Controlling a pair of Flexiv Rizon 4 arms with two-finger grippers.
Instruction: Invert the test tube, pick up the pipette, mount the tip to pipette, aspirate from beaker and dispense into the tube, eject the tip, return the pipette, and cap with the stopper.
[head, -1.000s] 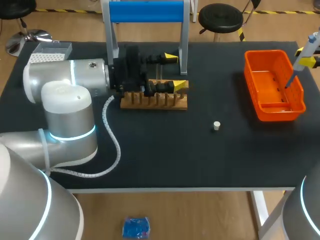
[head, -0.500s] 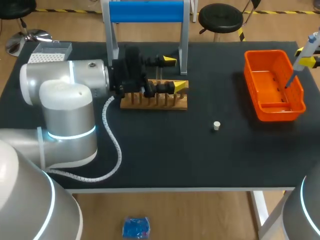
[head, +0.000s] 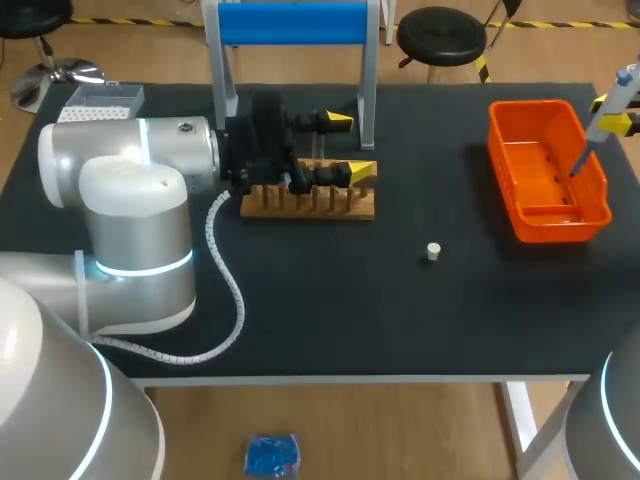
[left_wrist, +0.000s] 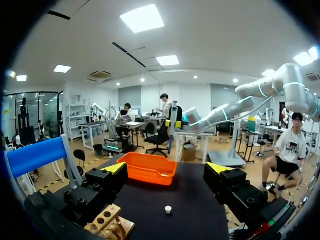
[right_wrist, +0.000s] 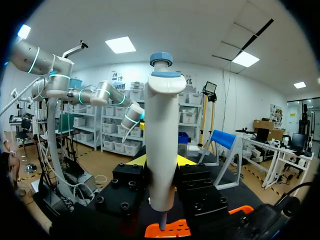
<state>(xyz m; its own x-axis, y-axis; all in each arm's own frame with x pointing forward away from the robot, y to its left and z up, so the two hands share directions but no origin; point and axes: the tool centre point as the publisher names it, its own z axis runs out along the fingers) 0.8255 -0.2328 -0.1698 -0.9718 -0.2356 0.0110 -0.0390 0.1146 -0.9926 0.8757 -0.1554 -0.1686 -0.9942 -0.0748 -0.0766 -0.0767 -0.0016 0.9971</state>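
Two arms | left gripper (head: 350, 144) level, wide apart, at rack (head: 310, 207) | right gripper (right_wrist: 161, 161) clamps pipette (right_wrist: 162, 125) above bin (head: 535, 165)

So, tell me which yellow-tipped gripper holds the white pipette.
The right gripper, shut on the pipette over the orange plastic bin; the left gripper stands open, empty.
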